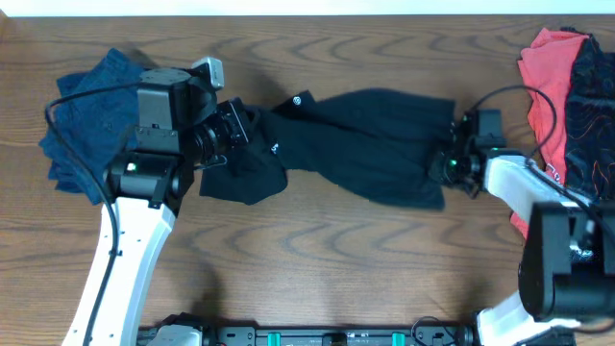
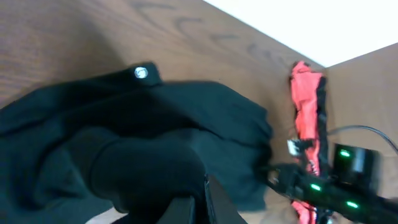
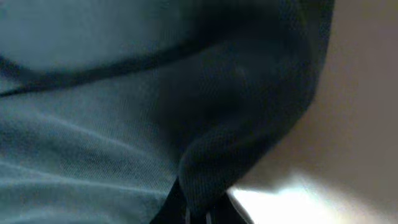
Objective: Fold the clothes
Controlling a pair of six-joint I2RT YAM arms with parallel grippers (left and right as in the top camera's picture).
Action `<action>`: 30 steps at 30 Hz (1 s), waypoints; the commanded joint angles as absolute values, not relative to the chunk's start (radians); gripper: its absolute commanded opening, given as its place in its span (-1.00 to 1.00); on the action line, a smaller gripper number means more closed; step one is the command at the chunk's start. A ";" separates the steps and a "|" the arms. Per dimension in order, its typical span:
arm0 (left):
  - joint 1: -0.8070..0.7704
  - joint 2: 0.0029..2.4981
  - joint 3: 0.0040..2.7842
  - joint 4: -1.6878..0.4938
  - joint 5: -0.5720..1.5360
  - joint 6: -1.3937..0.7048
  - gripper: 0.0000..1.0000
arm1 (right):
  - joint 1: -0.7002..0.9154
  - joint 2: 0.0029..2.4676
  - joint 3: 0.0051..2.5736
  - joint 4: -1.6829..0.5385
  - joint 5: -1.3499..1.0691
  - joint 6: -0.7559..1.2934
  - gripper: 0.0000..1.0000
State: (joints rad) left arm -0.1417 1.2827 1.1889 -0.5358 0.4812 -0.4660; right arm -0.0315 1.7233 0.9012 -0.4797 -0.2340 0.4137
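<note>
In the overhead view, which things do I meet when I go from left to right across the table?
navy garment, left gripper, black shirt, right gripper, red garment, black printed garment

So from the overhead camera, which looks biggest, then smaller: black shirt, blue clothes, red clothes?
Largest: black shirt.
Then blue clothes, then red clothes; both are partly hidden.

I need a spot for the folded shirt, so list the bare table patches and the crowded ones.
Free: the table strip in front of the black shirt, between the arms; the strip behind it, between navy garment and red garment. Crowded: the middle, where left hand and right hand pinch the shirt, and both ends.
</note>
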 commanded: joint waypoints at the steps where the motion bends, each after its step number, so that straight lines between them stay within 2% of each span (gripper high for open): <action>1: -0.138 1.302 1.189 -0.537 0.442 -0.422 -0.88 | -0.079 1.601 0.985 -0.590 -0.276 0.386 -0.98; 5: -0.138 1.321 1.190 -0.537 0.391 -0.418 -0.88 | -0.136 1.532 1.140 -0.708 -0.288 0.385 -0.98; 9: -0.142 1.354 1.189 -0.537 0.336 -0.415 -0.88 | -0.163 1.590 1.221 -0.607 -0.221 0.414 -0.95; 10: -0.142 1.364 1.189 -0.537 0.330 -0.415 -0.88 | -0.163 1.617 1.230 -0.588 -0.223 0.414 -0.80; 12: -0.144 1.388 1.189 -0.537 0.328 -0.415 -0.89 | -0.156 1.691 1.243 -0.574 -0.255 0.409 -0.30; 15: -0.144 1.433 1.189 -0.530 0.327 -0.415 -0.88 | -0.138 1.785 1.243 -0.584 -0.273 0.376 0.01; 21: -0.143 1.500 1.189 -0.487 0.327 -0.393 -0.88 | -0.138 1.799 1.243 -0.665 -0.238 0.371 0.12; 30: -0.143 1.514 1.189 -0.401 0.319 -0.394 -0.88 | -0.137 1.747 1.230 -0.906 -0.101 0.253 0.15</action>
State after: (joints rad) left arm -0.1421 1.5169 1.1889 -0.4095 0.3328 -0.4133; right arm -0.1448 1.7630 1.2350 -0.8818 -0.1658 0.3210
